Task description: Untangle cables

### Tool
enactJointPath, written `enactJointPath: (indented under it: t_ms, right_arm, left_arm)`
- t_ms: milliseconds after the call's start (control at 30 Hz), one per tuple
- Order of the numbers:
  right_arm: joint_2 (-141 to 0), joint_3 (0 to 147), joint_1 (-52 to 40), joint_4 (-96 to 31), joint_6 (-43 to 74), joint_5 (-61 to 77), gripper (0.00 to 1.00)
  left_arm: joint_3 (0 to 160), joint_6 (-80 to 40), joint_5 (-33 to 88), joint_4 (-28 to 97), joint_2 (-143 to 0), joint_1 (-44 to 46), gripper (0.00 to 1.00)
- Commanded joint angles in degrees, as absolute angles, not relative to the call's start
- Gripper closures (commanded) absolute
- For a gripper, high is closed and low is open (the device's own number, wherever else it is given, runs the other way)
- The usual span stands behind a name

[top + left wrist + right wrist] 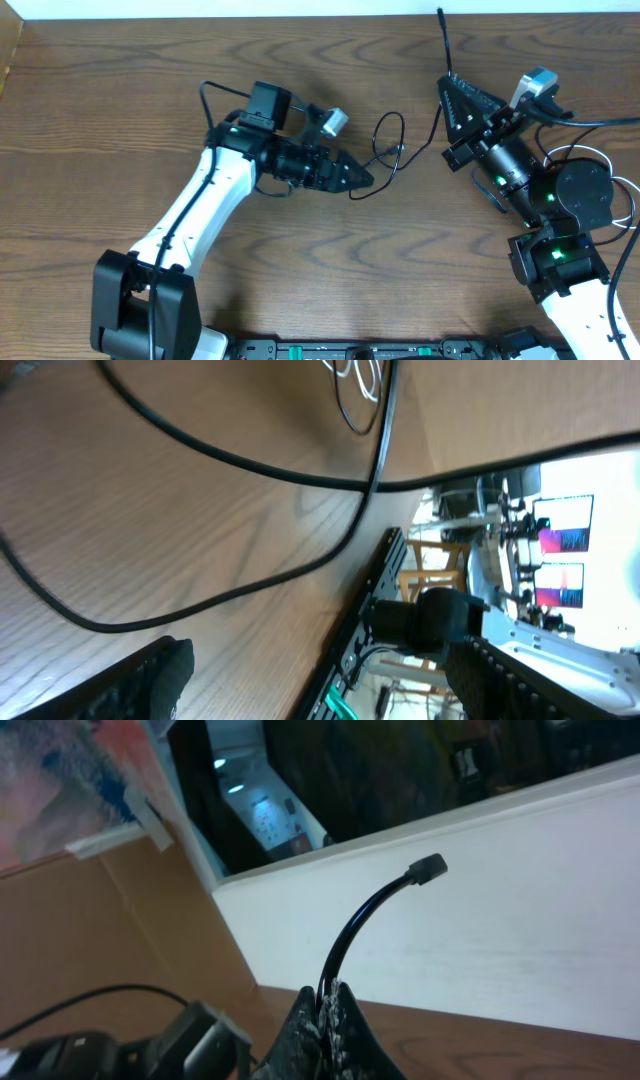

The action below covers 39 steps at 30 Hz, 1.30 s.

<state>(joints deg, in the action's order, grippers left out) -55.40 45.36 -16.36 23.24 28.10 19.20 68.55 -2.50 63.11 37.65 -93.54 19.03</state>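
The black cable [402, 130] hangs in a loop above the wood table between the two arms. My right gripper [447, 88] is shut on it near one end. The short free end with its plug [428, 868] sticks up past the shut fingers [327, 1002]. My left gripper [360, 180] is well above the table beside the loop's lower left end. In the left wrist view its fingers [320, 665] are wide apart and empty, and the black cable [250, 460] hangs above the table ahead of them. A thin white cable [603, 156] curls by the right arm and shows small in the left wrist view [355, 378].
The wooden table [120, 120] ends at a white wall along the top. The right arm's body [560, 200] and its thick black leads fill the right side. The left arm [200, 210] crosses the lower left, and a dark rail [350, 350] runs along the front edge.
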Motion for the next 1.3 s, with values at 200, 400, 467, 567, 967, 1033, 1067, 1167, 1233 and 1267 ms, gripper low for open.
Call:
enactJointPath:
  t_ms: [200, 400, 467, 567, 967, 1033, 1067, 1167, 1233, 1267]
  right_arm:
    - [-55.40, 46.00, -16.16, 27.09, 33.58, 16.86, 0.99]
    - [-55.40, 46.00, -16.16, 28.36, 37.41, 17.10, 0.99]
    - [-55.40, 46.00, -16.16, 28.38, 37.95, 17.47, 0.99]
    - [-55.40, 46.00, -16.16, 28.80, 39.20, 18.52, 0.99]
    - [-55.40, 46.00, -16.16, 29.39, 39.40, 19.00, 0.99]
    - [-55.40, 46.00, -16.16, 29.39, 39.40, 19.00, 0.99]
    - [-55.40, 46.00, -16.16, 29.39, 39.40, 19.00, 0.99]
    - [-55.40, 46.00, -16.16, 29.34, 39.40, 19.00, 0.99]
    - [-55.40, 46.00, -16.16, 29.34, 39.38, 18.98, 0.99]
    - [-55.40, 46.00, -16.16, 29.36, 39.40, 18.98, 0.99]
  left_arm:
    - [68.66, -1.10, 47.44, 36.10, -94.00, 28.32, 0.16]
    - [68.66, -1.58, 40.84, 30.15, -94.00, 32.71, 0.16]
    - [68.66, -1.76, 39.16, 28.10, -94.00, 33.61, 0.16]
    - [68.66, -1.78, 35.70, 25.74, -94.00, 34.17, 0.16]
    - [68.69, -2.37, 25.89, 23.42, -93.84, 34.02, 0.16]
    - [68.75, -2.37, 25.61, 23.40, -93.62, 33.69, 0.16]
    - [68.86, -2.39, 25.63, 23.40, -93.49, 33.47, 0.16]
    - [69.01, -2.39, 25.47, 23.40, -92.51, 32.49, 0.16]
    - [69.01, -2.76, 24.95, 23.42, -91.61, 31.68, 0.16]
    - [69.01, -2.87, 24.95, 23.42, -91.13, 31.27, 0.16]
